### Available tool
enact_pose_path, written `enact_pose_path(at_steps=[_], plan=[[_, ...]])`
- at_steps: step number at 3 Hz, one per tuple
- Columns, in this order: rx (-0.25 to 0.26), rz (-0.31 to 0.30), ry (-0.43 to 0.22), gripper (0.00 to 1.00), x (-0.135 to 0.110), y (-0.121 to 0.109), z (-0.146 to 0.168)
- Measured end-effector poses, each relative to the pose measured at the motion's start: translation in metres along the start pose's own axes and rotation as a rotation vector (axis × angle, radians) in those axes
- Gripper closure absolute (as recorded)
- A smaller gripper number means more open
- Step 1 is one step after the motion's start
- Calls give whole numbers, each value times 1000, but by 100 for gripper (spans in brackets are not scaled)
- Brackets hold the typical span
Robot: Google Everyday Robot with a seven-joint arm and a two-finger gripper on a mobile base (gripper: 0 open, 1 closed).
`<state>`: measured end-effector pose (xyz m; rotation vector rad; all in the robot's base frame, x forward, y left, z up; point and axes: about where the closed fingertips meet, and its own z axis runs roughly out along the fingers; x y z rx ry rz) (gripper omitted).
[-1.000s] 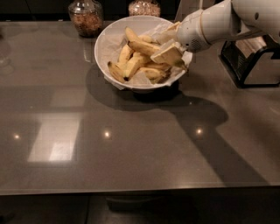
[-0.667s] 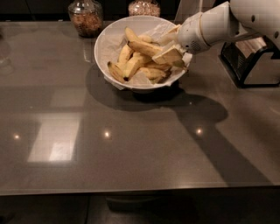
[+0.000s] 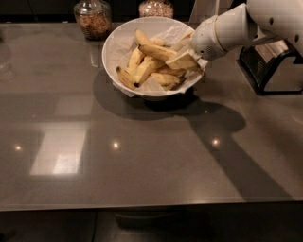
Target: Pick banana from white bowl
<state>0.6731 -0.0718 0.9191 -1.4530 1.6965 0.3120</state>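
The white bowl (image 3: 113, 47) stands at the back middle of the table, lined with crumpled white paper and holding several bananas. The banana (image 3: 157, 51), long and nearly straight, lies across the top of the pile, with its right end at my gripper. My gripper (image 3: 183, 61) reaches in over the bowl's right rim from the right and sits low among the bananas, touching that end. Shorter, more curved bananas (image 3: 144, 72) lie below and to the left of it.
Two glass jars with brown contents stand behind the bowl, one at the left (image 3: 93, 19) and one at the middle (image 3: 155, 8). A black stand (image 3: 270, 66) sits at the right edge, under my white arm (image 3: 246, 26). The grey table (image 3: 142, 160) stretches toward the front.
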Motion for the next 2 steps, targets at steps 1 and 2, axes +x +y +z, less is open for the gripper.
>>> enact_pose_path(at_steps=[1,2], plan=[[-18,-4,14,100,-12,11,-9],[-40,-13,39,100,-26,25,-26]])
